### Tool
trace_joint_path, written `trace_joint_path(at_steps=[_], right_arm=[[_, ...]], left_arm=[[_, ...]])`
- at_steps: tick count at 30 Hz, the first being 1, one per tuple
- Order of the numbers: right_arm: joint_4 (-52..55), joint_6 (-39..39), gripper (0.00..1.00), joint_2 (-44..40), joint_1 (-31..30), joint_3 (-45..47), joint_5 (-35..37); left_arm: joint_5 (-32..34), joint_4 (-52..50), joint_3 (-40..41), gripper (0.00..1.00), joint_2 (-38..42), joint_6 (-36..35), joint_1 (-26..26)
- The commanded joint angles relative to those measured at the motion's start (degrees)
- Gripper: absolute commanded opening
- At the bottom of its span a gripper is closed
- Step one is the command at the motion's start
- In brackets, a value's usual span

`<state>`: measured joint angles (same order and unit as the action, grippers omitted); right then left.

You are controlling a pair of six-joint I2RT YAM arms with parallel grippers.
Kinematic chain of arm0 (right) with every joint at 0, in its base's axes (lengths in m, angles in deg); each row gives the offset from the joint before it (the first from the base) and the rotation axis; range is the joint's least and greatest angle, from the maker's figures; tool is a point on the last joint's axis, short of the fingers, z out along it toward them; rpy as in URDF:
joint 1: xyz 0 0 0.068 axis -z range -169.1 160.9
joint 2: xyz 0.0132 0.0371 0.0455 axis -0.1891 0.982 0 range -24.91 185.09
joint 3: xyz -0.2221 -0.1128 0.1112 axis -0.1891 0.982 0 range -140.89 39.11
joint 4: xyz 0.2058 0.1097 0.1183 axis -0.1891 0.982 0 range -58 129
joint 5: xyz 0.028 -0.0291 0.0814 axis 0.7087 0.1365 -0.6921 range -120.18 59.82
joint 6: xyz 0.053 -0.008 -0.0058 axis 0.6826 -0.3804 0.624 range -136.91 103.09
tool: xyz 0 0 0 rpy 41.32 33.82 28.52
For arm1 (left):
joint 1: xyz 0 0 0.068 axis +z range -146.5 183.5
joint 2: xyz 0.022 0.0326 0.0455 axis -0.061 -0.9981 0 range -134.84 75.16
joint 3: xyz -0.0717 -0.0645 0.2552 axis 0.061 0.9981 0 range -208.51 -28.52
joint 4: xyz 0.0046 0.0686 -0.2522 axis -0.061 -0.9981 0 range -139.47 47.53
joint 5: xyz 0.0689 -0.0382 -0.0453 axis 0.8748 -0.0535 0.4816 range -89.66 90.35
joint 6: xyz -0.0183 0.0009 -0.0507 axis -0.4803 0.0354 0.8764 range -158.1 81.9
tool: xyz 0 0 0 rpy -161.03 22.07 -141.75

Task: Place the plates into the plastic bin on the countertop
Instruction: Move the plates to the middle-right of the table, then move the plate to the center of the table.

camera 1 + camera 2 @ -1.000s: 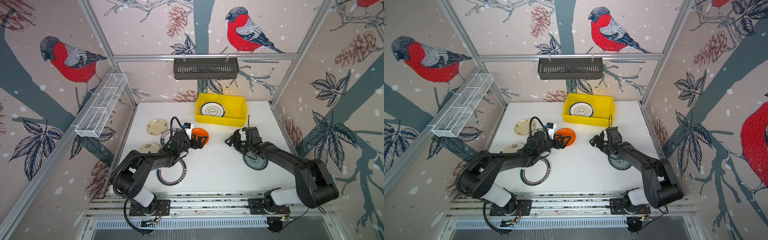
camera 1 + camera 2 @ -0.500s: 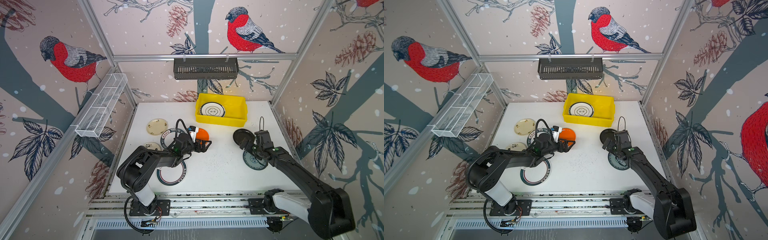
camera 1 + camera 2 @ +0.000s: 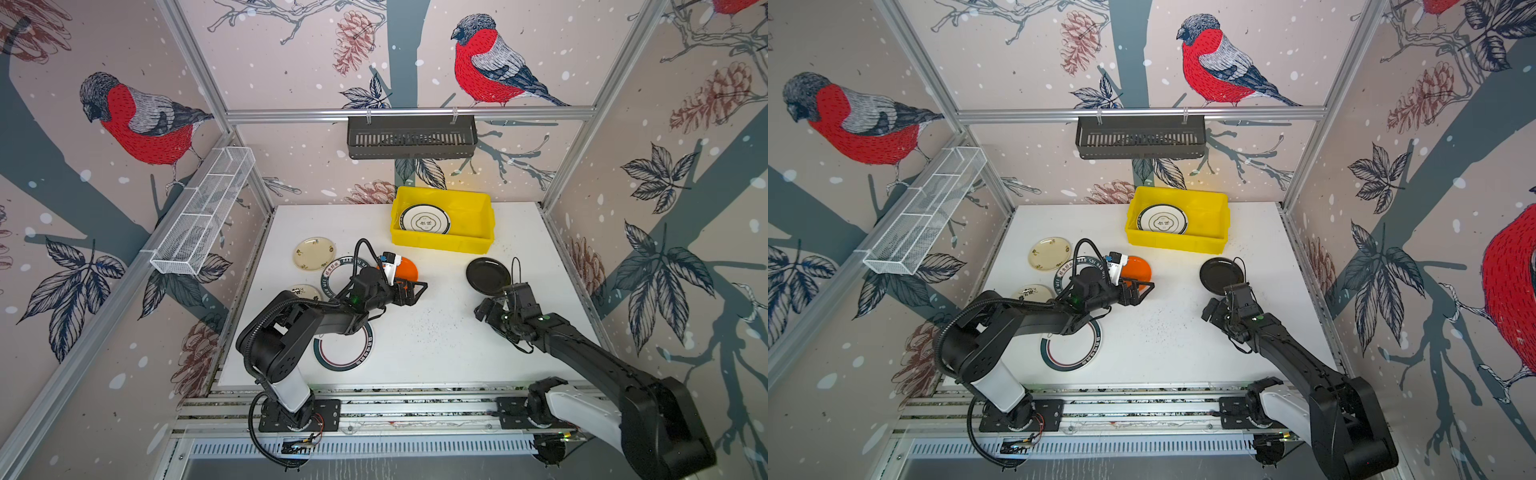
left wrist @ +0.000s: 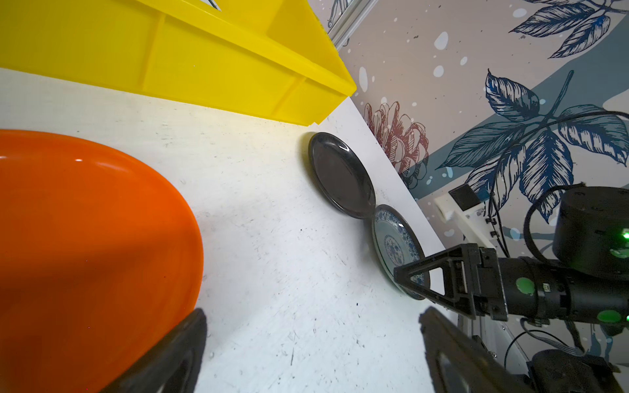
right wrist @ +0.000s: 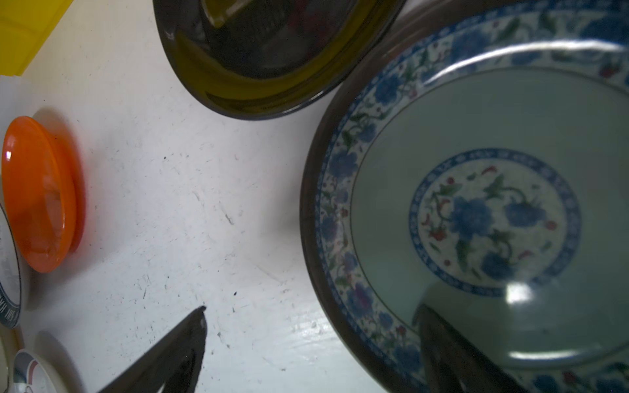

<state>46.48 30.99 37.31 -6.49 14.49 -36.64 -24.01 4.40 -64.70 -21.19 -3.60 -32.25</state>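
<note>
The yellow plastic bin (image 3: 442,245) stands at the back of the white countertop (image 3: 436,332) with one dark-rimmed white plate (image 3: 424,219) in it. My left gripper (image 3: 415,291) (image 4: 313,316) is open beside the orange plate (image 3: 407,269) (image 4: 85,238), one finger over its rim and the other over bare table. My right gripper (image 3: 492,305) (image 5: 311,311) is open low over the rim of the teal-patterned plate (image 5: 476,221), which my arm hides in both top views. The black plate (image 3: 486,275) (image 5: 272,51) lies just beyond it.
Left of the orange plate lie a cream plate (image 3: 313,252), a lettered-rim plate (image 3: 338,270) and another cream plate (image 3: 305,291). A large ringed plate (image 3: 345,353) sits under my left arm. A dark slotted basket (image 3: 411,137) and a white mesh basket (image 3: 203,212) hang on the walls.
My right arm has drawn back from over the black plate toward the near right, now covering the teal-patterned plate. My left gripper has slid a little to the right beside the orange plate.
</note>
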Motion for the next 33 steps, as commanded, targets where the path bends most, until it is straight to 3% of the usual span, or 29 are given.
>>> trace_joint_path(at_steps=[1,23,27,33], right_arm=[[-4.59,1.05,0.97,1.55,-0.69,0.78,-2.72],[-19.09,0.86,0.97,7.54,-2.12,-2.4,-16.44],[-15.74,0.71,0.97,5.19,0.36,-3.4,-14.94],[-1.57,-0.31,0.97,-1.23,3.8,-4.14,-5.84]], left_arm=[[-0.16,0.59,-0.54,0.97,0.2,-0.42,-0.55],[-0.66,0.18,-1.33,0.96,-1.46,0.02,-1.74],[0.5,-1.11,-1.7,0.94,-1.25,1.18,-2.87],[0.95,-5.22,-6.31,0.93,-4.3,1.99,-8.46]])
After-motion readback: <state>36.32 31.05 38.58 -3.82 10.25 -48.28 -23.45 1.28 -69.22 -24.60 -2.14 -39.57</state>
